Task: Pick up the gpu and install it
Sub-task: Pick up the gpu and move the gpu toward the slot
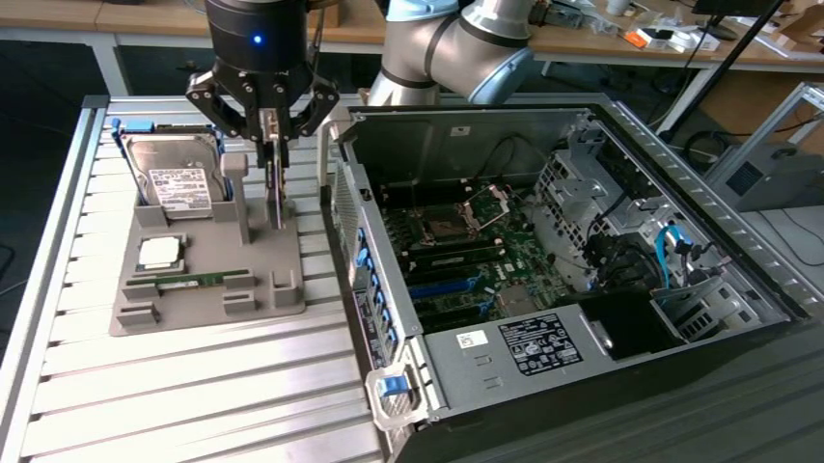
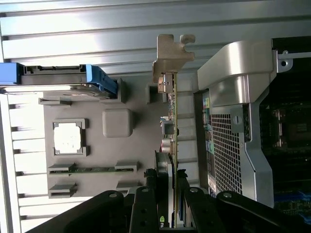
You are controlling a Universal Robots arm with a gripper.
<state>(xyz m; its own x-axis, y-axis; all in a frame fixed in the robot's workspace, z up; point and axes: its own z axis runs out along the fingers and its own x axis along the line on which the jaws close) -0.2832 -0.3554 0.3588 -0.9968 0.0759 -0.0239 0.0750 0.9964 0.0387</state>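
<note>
The gpu [image 1: 276,193] is a thin dark card with a silver end bracket. It stands on edge over the right side of the grey holder tray [image 1: 264,294], next to the open computer case [image 1: 541,367]. My gripper [image 1: 270,130] comes down from above and is shut on the card's upper edge. In the wrist view the gpu [image 2: 173,121] runs edge-on away from the gripper [image 2: 167,187], with its bracket [image 2: 172,51] at the far end. Whether the card still touches the tray I cannot tell. The motherboard [image 1: 470,246] lies exposed inside the case.
On the tray sit a hard drive [image 1: 174,178] in a blue-edged cradle, a CPU [image 1: 158,253] and a green RAM stick [image 1: 200,280]. The case's perforated rear wall [image 2: 228,145] stands close beside the card. Slatted aluminium table [image 1: 193,386] spreads in front.
</note>
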